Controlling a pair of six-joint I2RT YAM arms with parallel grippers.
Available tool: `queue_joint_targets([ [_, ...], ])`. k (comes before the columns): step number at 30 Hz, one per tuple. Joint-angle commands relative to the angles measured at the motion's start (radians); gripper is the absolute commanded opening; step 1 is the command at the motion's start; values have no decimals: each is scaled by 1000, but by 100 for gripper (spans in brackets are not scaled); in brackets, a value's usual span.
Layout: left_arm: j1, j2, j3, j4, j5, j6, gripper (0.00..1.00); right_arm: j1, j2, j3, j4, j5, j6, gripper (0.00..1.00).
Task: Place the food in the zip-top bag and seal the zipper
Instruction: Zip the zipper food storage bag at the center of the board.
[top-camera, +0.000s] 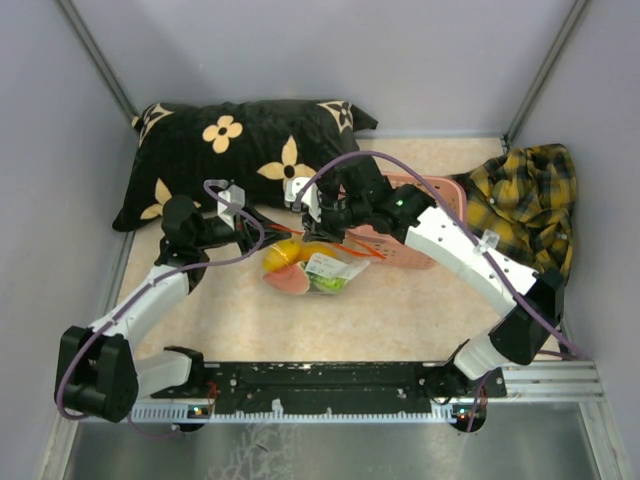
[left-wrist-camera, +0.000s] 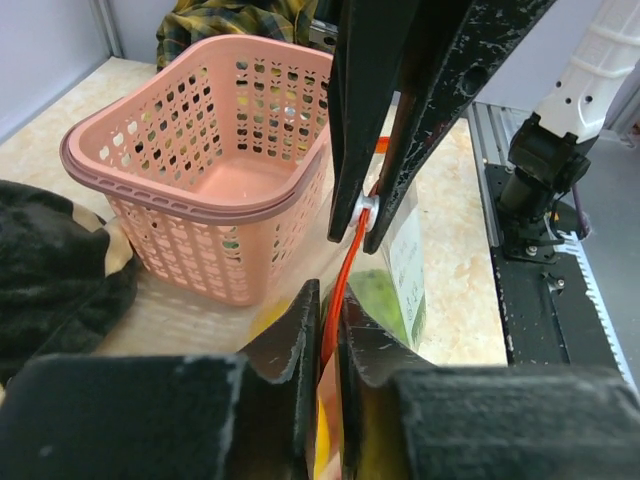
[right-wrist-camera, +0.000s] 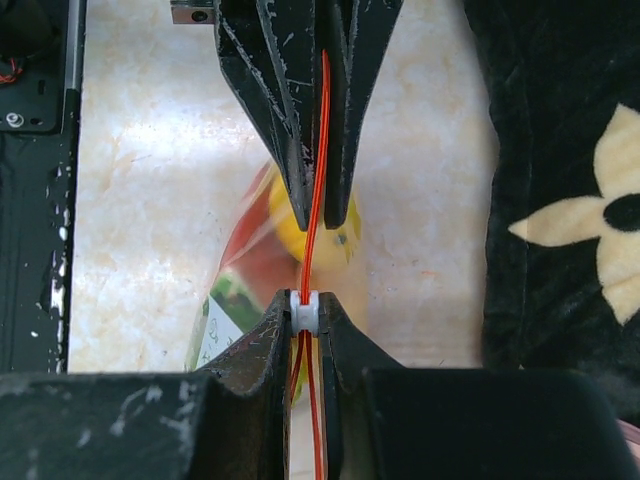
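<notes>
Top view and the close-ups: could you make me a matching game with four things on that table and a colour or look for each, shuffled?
Things:
1. basket
2. pillow
3. checked cloth
4. zipper

Looks:
A. thin red-orange strip
B. black with cream flowers
C. pink, full of small holes
D. yellow and dark checks

Pairs: 1-C, 2-B, 3-D, 4-A
</notes>
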Motion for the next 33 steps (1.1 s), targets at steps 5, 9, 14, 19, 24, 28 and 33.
queue_joint_targets([
  [5, -8, -73, -12, -28, -45, 26, 0, -5, -79, -44, 32, 58, 11, 0],
  [9, -6, -100, -26, -63, -107, 27, 0, -21, -132, -89, 31, 80, 27, 0],
  [14, -4, -134, -43, -103, -214, 19, 0, -40, -200, -147, 29, 108, 49, 0],
  [19, -5, -178, -47, -170, -395, 12, 0, -51, -253, -186, 21, 126, 68, 0],
  [24, -5, -203, -55, -205, -549, -12, 0, -54, -294, -199, 1, 142, 85, 0],
  [28, -5, -215, -56, -244, -661, -34, 0, -55, -318, -215, -5, 145, 113, 0],
  [33, -4, -240, -58, -297, -818, -61, 0, -55, -357, -258, 13, 151, 140, 0],
])
